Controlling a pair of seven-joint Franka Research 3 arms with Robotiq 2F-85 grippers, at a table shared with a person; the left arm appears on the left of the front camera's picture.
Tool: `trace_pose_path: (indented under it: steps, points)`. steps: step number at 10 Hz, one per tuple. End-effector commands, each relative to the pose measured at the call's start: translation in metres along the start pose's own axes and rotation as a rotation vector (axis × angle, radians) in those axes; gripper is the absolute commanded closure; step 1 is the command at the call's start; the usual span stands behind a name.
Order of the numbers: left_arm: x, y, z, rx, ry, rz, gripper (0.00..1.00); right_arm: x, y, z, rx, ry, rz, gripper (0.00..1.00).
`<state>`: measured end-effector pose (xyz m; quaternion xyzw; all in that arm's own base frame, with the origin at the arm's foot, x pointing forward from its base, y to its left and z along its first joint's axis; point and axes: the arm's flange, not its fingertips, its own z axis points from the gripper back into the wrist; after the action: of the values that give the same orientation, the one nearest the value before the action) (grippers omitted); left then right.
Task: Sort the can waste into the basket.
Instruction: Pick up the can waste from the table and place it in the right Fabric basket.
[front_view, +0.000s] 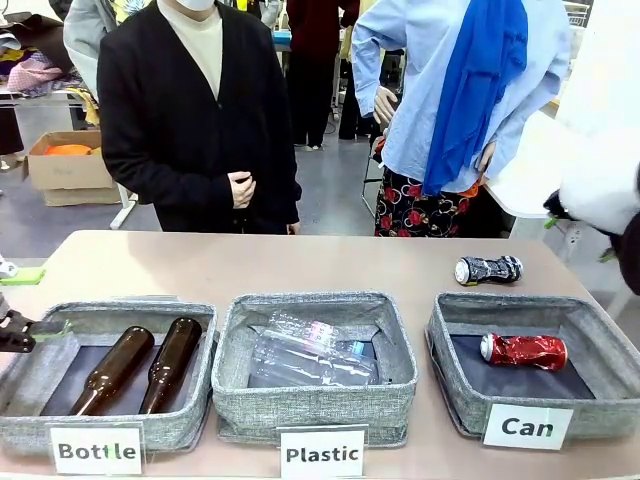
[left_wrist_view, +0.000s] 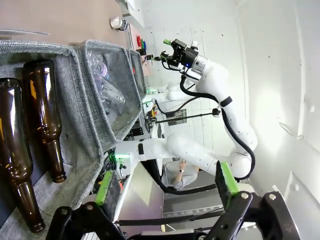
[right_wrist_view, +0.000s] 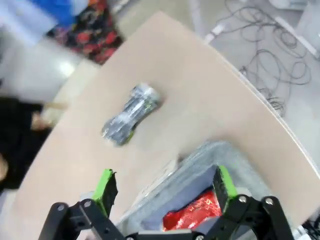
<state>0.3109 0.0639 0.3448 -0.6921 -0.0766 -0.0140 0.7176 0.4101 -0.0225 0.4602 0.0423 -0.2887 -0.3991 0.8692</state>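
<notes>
Left side: the left gripper (left_wrist_view: 165, 185) is hanging beside the outer end of the Bottle basket (front_view: 200, 400), its green pads standing wide apart with nothing between them. Two brown bottles (front_view: 140, 368) are lying side by side inside this basket, necks pointing toward the robot.

Centre: the Plastic basket (front_view: 400, 385) is holding several clear plastic bottles (front_view: 305, 355), piled loosely. At the far side of the table (front_view: 300, 262) a person (front_view: 190, 110) in a black cardigan is standing with hands (front_view: 241, 188) clasped at the waist, clear of the table.

Right side: the Can basket (front_view: 447, 370) is sitting at the right end of the row. The red can (front_view: 523, 351) is lying on its side on the dark lining – already inside. The black-and-white can (front_view: 488, 269) is lying on its side on the bare table, just beyond the far rim of the Can basket and not touching it.

The right gripper (right_wrist_view: 165, 186) is hovering above the near part of the Can basket – jaws spread open, gripping nothing. In the right wrist view the red can is showing low between the fingers, and the black-and-white can is lying farther out on the table, well apart from the pads.
</notes>
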Motion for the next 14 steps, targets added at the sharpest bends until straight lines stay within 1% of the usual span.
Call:
trace_pose_path:
  steps: [1, 3, 4, 5, 6, 7, 9, 10, 11, 12, 13, 14]
  points:
    - [-0.001, -0.002, -0.001, 0.002, -0.009, 0.009, 0.0, -0.005, 0.003, 0.003, 0.099, 0.082, 0.036, 0.0]
    - [-0.001, -0.002, -0.001, 0.002, -0.009, 0.009, 0.0, -0.005, 0.003, 0.003, 0.099, 0.082, 0.036, 0.0]
    - [-0.001, -0.002, -0.001, 0.002, -0.009, 0.009, 0.0, -0.004, 0.003, -0.001, 0.005, 0.008, 0.003, 0.0]
    - [-0.001, -0.002, -0.001, 0.002, -0.009, 0.009, 0.0, 0.007, 0.011, -0.006, -0.054, 0.045, 0.104, 0.0]
    - [-0.001, -0.002, -0.001, 0.002, -0.009, 0.009, 0.0, 0.023, 0.024, -0.014, -0.062, 0.087, 0.219, 0.0]
    - [-0.001, -0.002, -0.001, 0.002, -0.009, 0.009, 0.0, 0.039, 0.035, -0.021, -0.023, 0.129, 0.375, 0.0]
    - [-0.001, -0.002, -0.001, 0.002, -0.009, 0.009, 0.0, 0.073, 0.051, -0.043, 0.026, 0.123, 0.619, 0.0]
    - [-0.001, -0.002, -0.001, 0.002, -0.009, 0.009, 0.0, 0.083, 0.059, -0.056, 0.052, 0.132, 0.712, 0.0]
    - [-0.001, -0.002, -0.001, 0.002, -0.009, 0.009, 0.0, 0.089, 0.069, -0.073, 0.062, 0.141, 0.786, 0.0]
    - [-0.001, -0.002, -0.001, 0.002, -0.009, 0.009, 0.0, 0.092, 0.078, -0.094, 0.049, 0.197, 0.865, 0.0]
    - [-0.001, -0.002, -0.001, 0.002, -0.009, 0.009, 0.0, 0.092, 0.082, -0.109, 0.021, 0.216, 0.891, 0.0]
    - [-0.001, -0.002, -0.001, 0.002, -0.009, 0.009, 0.0, 0.091, 0.083, -0.114, 0.011, 0.223, 0.867, 0.0]
